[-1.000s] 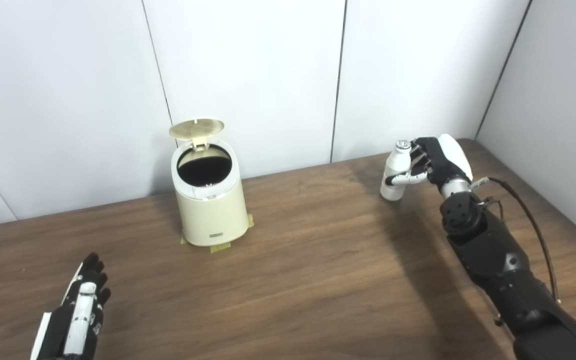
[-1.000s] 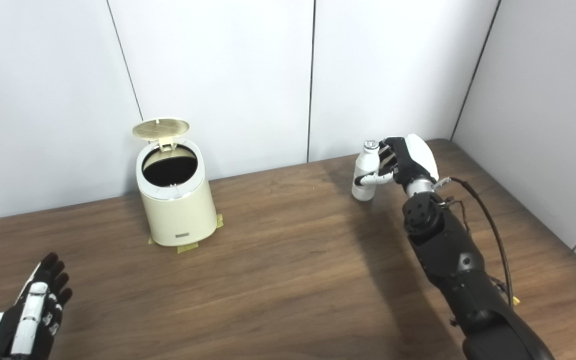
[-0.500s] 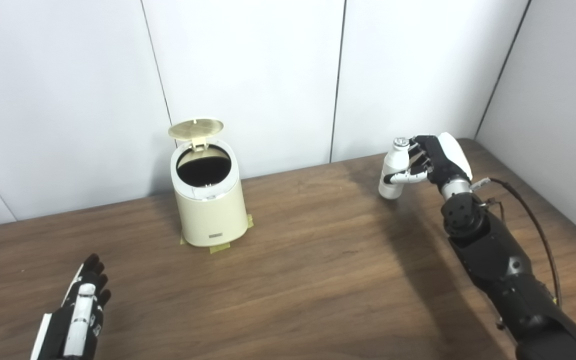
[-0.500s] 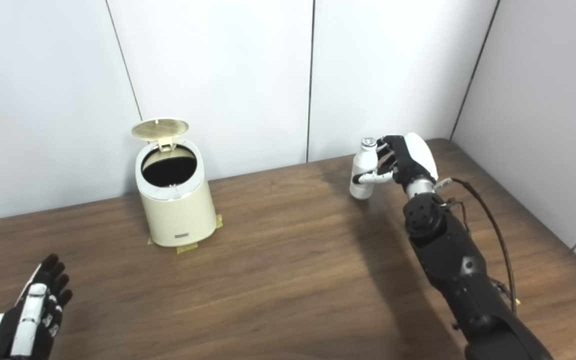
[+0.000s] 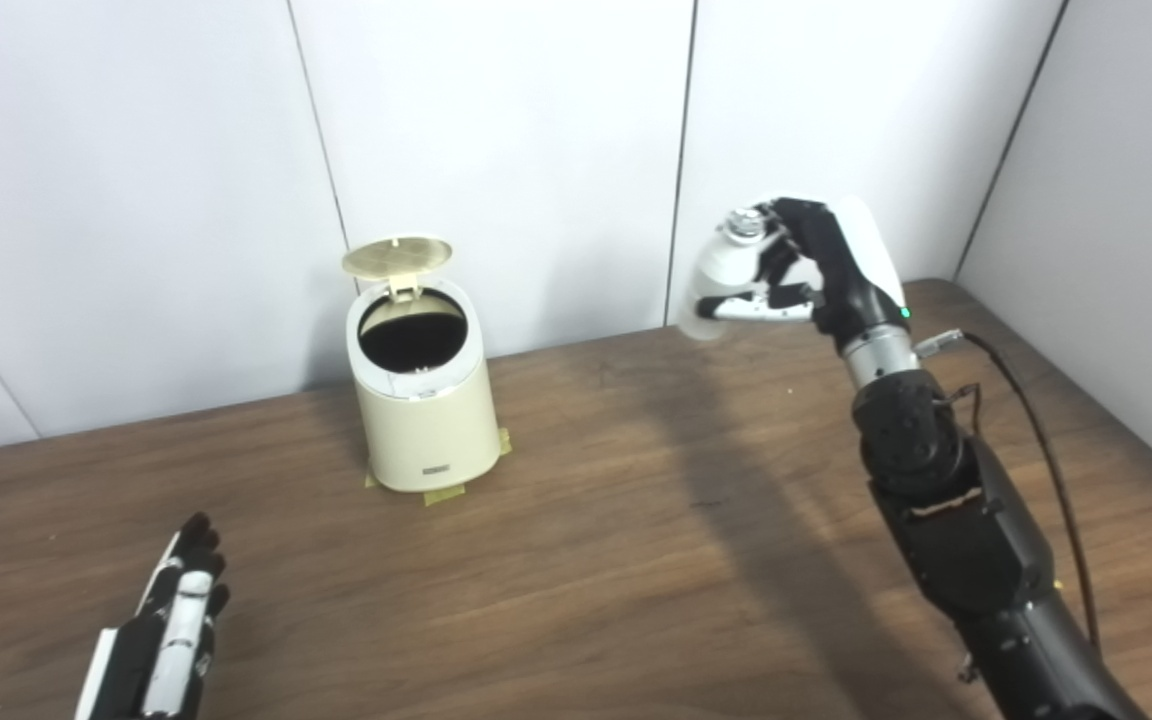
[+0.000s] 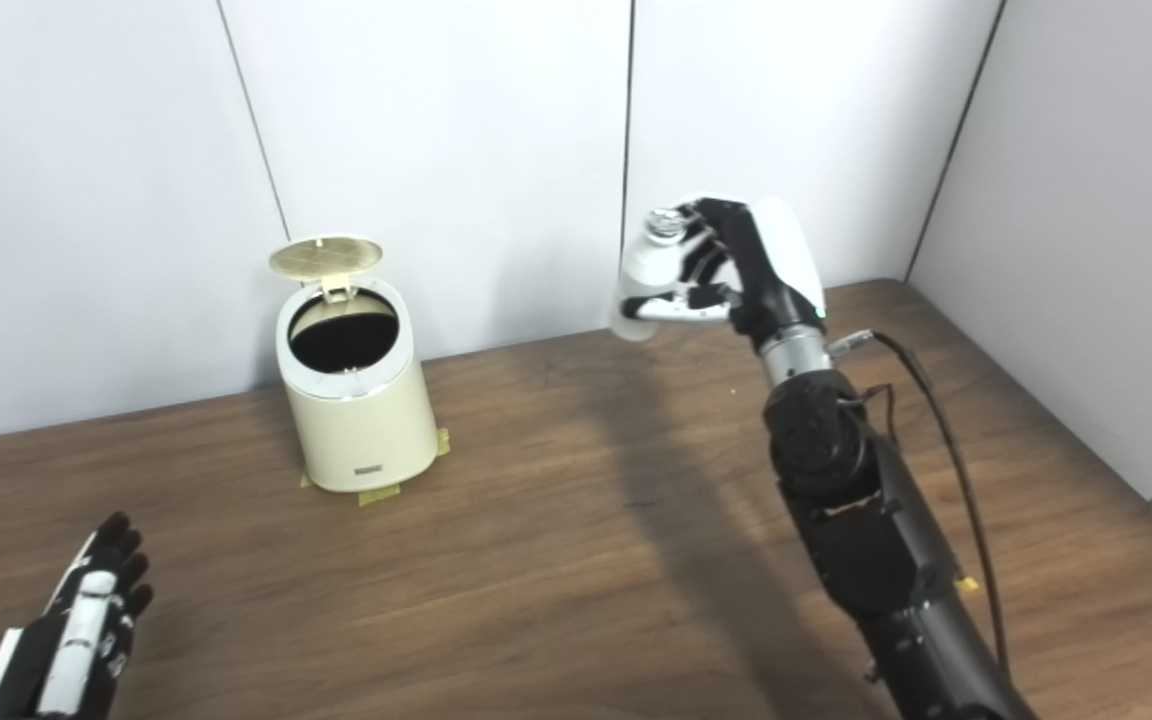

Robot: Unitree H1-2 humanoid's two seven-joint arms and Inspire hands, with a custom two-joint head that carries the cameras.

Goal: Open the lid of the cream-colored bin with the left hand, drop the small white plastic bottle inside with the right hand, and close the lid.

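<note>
The cream-colored bin (image 5: 423, 420) stands at the back left of the wooden table, near the wall. Its round lid (image 5: 397, 256) is tipped up and the dark inside shows. High above the table, to the right of the bin, my right hand (image 5: 816, 275) is shut on the small white plastic bottle (image 5: 721, 278), which has a silver cap on top. My left hand (image 5: 168, 635) rests low at the front left with its fingers straight and apart, holding nothing.
Yellow tape tabs (image 5: 441, 494) show under the bin's base. White wall panels (image 5: 506, 130) rise close behind the bin. A black cable (image 5: 1041, 440) runs along my right forearm. The table's right edge meets the side wall.
My right hand has lifted the bottle off the table and carried it up and to the left, toward the bin. The left hand has barely moved. The lid stays up.
</note>
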